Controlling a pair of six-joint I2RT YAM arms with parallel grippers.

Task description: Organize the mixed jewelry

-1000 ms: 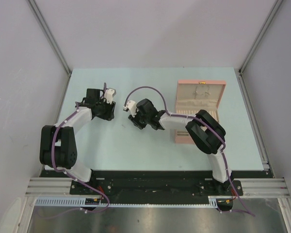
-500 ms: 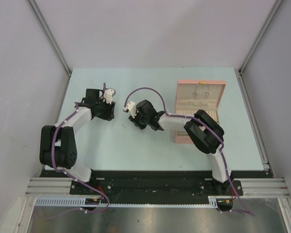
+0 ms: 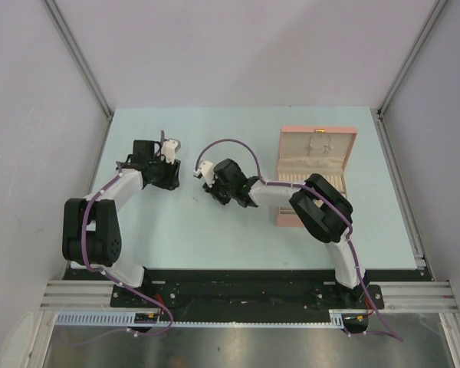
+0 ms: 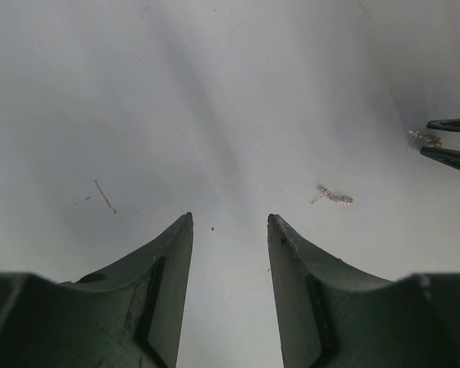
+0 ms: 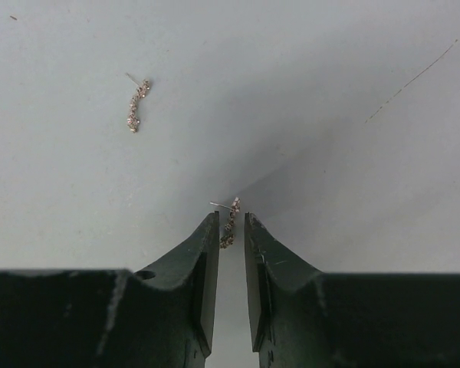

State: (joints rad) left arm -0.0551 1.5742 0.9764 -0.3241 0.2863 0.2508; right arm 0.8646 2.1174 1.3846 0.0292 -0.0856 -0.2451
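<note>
In the right wrist view a tiny sparkly earring (image 5: 229, 227) lies on the table right between the tips of my right gripper (image 5: 231, 217). The jaws stand a narrow gap apart and are not clamped on it. A second matching earring (image 5: 135, 106) lies farther off to the left. In the left wrist view my left gripper (image 4: 230, 216) is open over bare table. One earring (image 4: 334, 197) lies just beyond its right finger, and another earring (image 4: 425, 138) sits between the right gripper's fingertips (image 4: 448, 124) at the edge. The cream rectangular piece is out of view.
A pink jewelry box (image 3: 316, 178) with its lid up stands at the right of the pale table (image 3: 215, 230). Both grippers meet near the table's middle left, the left gripper (image 3: 169, 149) and the right gripper (image 3: 204, 169) close together. Grey walls enclose the table.
The right gripper has come down a little. The left gripper has stayed in place. The box has not moved.
</note>
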